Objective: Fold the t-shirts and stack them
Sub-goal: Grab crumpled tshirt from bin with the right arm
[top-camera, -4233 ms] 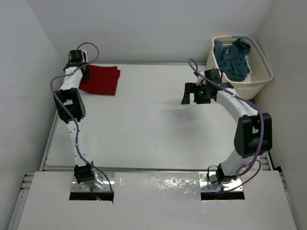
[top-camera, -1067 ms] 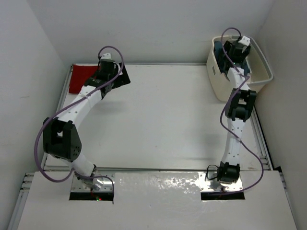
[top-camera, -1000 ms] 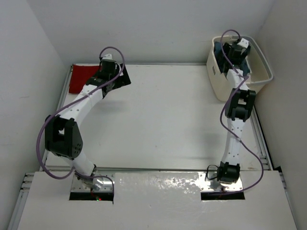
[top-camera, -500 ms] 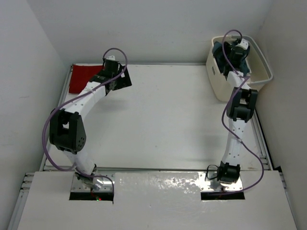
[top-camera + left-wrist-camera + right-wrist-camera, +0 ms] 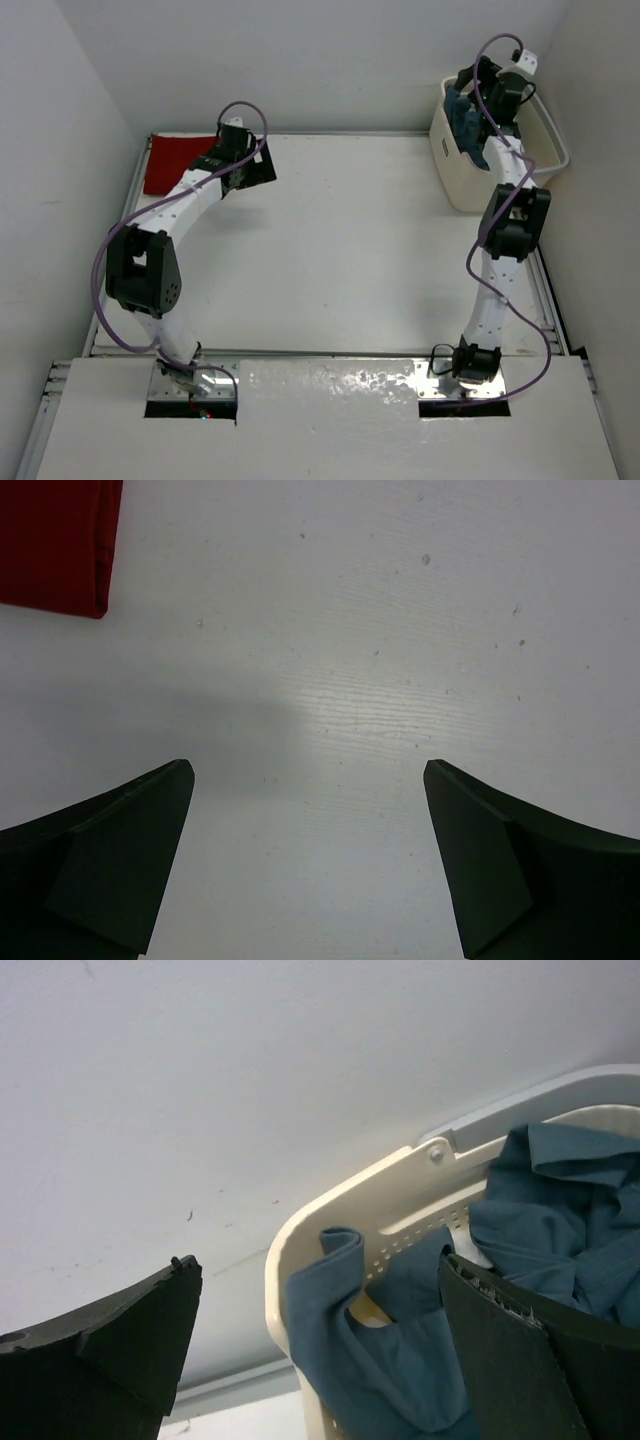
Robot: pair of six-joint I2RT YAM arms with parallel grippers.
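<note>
with the red shirt (image 5: 170, 165) folded at upper left, the step looks like fetching the blue shirt (image 5: 400, 1390) from the basket (image 5: 340, 1205) at upper right; the right gripper (image 5: 315, 1265), jaws wide and empty like the left gripper (image 5: 307, 767), must dip in and pinch cloth.

The desk (image 5: 400, 630) was seen as white-painted and matt, with a faint wood grain (a dull sheen at its middle). The red t-shirt (image 5: 50, 540) was shown as matt cloth, the blue-grey t-shirt (image 5: 560, 1210) as soft, creased cloth. The basket (image 5: 380, 1175) was made out as smooth cream plastic, perforated.
</note>
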